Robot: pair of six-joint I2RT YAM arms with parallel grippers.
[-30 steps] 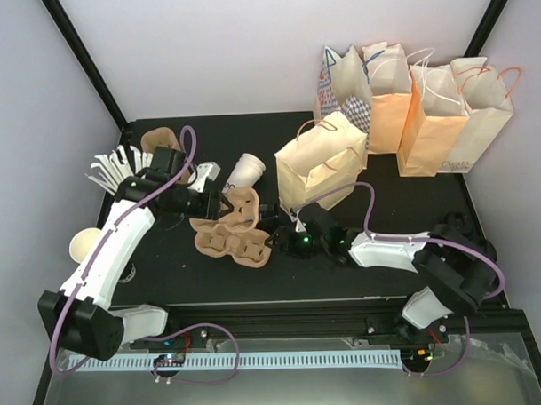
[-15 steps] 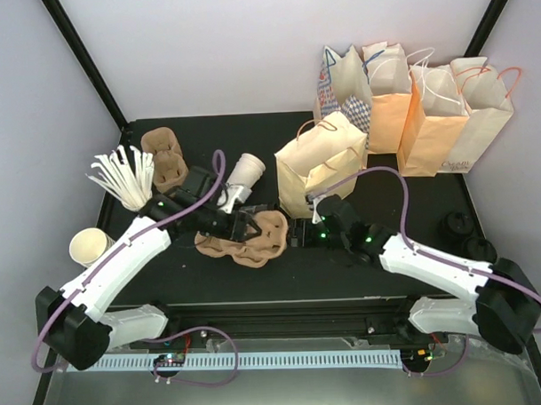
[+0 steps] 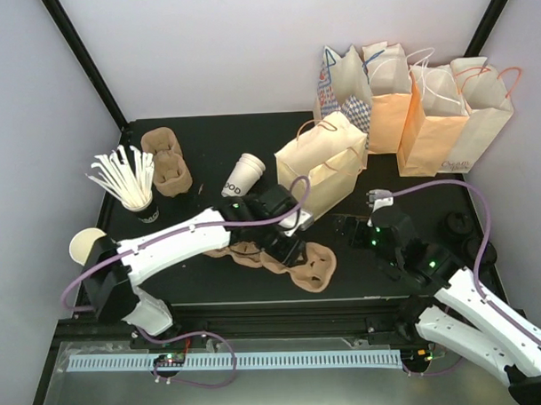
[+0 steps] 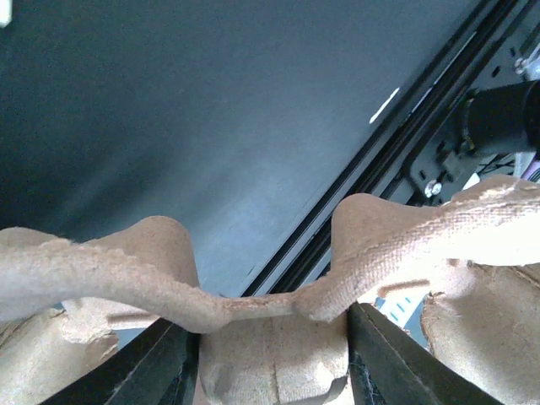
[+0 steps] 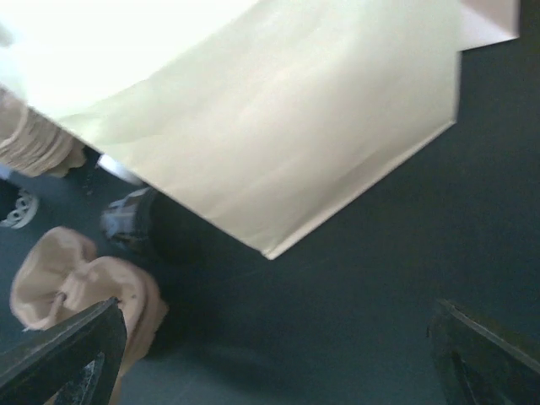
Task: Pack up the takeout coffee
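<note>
- Jaws of the left gripper (image 3: 287,251) are closed on a pulp cup carrier (image 3: 314,270), which is pinched across a broad part between two of its pockets.
- In the left wrist view, the two dark fingers (image 4: 156,367) are seen on either side of that part. The carrier's moulded edge (image 4: 253,304) arches across just above them.
- The carrier is held over the near middle of the black table (image 3: 215,138). One end reaches toward the front edge and the other runs back under the left arm.
- The takeout coffee (image 3: 242,175), a white cup with black lettering, is found on the table behind the left arm, apart from both grippers. Its wider end is turned toward the back wall. It lies on its side.
- The right gripper (image 3: 347,228) is positioned just right of the carrier and in front of a cream paper bag (image 3: 322,161). Its jaws are spread wide with nothing between them.
- In the right wrist view, the fingers (image 5: 63,350) are set far apart at the lower corners. The bag's pale side (image 5: 253,126) fills the upper part, and the carrier (image 5: 76,287) is seen at lower left.
- Further paper bags (image 3: 427,108) are lined up along the back right.
- A black cup of white straws (image 3: 127,176), another pulp carrier (image 3: 167,157) and a plain cream cup (image 3: 84,246) are placed at the left.
</note>
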